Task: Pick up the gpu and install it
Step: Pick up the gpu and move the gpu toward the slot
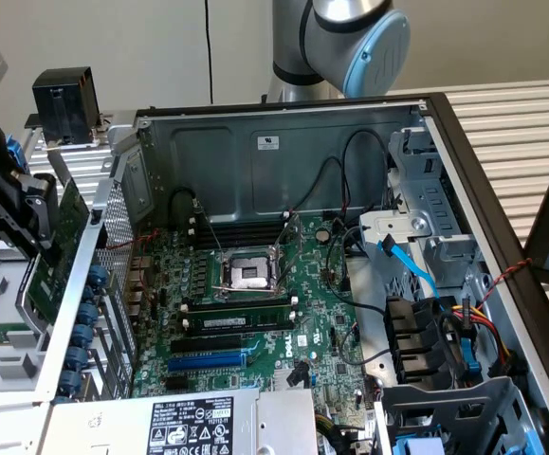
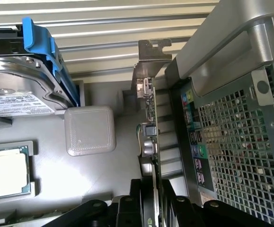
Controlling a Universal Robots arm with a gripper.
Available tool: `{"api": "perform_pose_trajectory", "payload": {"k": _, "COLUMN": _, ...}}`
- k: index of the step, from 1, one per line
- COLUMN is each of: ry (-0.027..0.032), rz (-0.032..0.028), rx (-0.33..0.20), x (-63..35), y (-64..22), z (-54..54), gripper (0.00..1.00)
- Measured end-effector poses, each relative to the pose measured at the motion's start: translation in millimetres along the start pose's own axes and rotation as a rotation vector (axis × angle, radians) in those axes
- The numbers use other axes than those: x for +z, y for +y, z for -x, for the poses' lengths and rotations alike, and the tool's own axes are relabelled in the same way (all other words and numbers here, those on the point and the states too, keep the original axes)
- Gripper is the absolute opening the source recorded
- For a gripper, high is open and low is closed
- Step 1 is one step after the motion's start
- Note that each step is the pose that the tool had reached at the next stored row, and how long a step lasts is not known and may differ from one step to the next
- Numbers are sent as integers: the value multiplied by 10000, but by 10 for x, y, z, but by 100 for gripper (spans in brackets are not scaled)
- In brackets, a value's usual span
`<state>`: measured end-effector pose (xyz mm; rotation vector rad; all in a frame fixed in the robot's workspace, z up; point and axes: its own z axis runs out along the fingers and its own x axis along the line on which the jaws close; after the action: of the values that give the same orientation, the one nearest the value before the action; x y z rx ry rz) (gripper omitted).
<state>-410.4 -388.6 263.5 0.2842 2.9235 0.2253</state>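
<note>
One small green gpu card (image 2: 149, 127) with a metal end bracket sits clamped edge-on in the black gripper (image 2: 152, 206), just outside the grey metal computer case (image 1: 255, 161), at the exterior view's left, likely oriented for slotting.

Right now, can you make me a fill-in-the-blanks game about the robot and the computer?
1. The gripper is shut on the ___.
2. That thing hangs ___ the computer case, at the exterior view's left.
3. The motherboard in the case is coloured ___.
Missing words: gpu, outside, green.
</note>
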Motion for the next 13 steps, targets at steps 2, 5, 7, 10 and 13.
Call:
{"api": "perform_pose_trajectory", "payload": {"k": 2, "ry": 6, "rz": 8, "rx": 1, "x": -5, "y": -2, "z": 2, "gripper": 29}}
{"api": "perform_pose_trajectory", "payload": {"k": 5, "ry": 25, "rz": 17, "rx": 6, "x": -14, "y": -6, "z": 5, "gripper": 29}}
{"api": "perform_pose_trajectory", "payload": {"k": 7, "ry": 41, "rz": 23, "rx": 11, "x": -18, "y": -9, "z": 6, "gripper": 29}}
{"api": "perform_pose_trajectory", "payload": {"k": 10, "ry": 63, "rz": 26, "rx": 16, "x": -21, "y": -17, "z": 8, "gripper": 29}}
{"api": "perform_pose_trajectory", "payload": {"k": 13, "ry": 71, "rz": 27, "rx": 19, "x": -21, "y": -19, "z": 9, "gripper": 29}}
